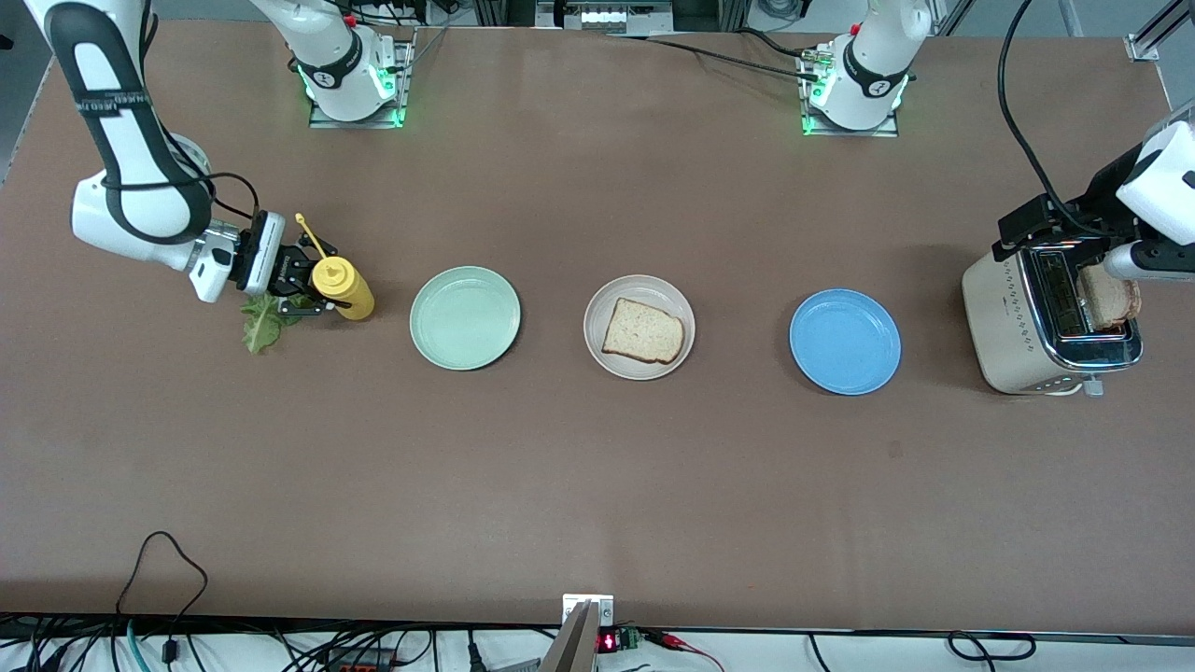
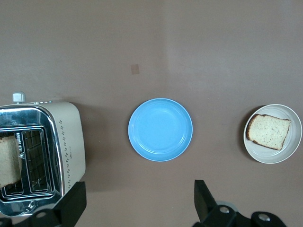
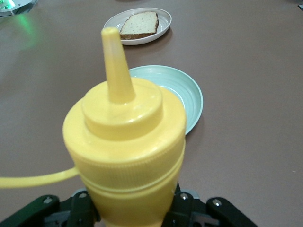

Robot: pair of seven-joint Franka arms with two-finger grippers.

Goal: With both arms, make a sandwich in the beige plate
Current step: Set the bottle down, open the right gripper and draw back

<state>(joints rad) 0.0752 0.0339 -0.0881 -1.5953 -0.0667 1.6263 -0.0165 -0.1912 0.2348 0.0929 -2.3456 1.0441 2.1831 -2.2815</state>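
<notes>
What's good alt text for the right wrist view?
The right gripper is shut on a yellow squeeze bottle that fills the near view, nozzle up, its cap hanging off on a strap. On the brown table past it sit a mint green plate and a beige plate holding one bread slice.

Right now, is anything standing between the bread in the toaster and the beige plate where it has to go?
Yes: the blue plate lies on the table between the toaster, which holds the second slice, and the beige plate. It is low and empty, so carrying the slice over it looks easy.
</notes>
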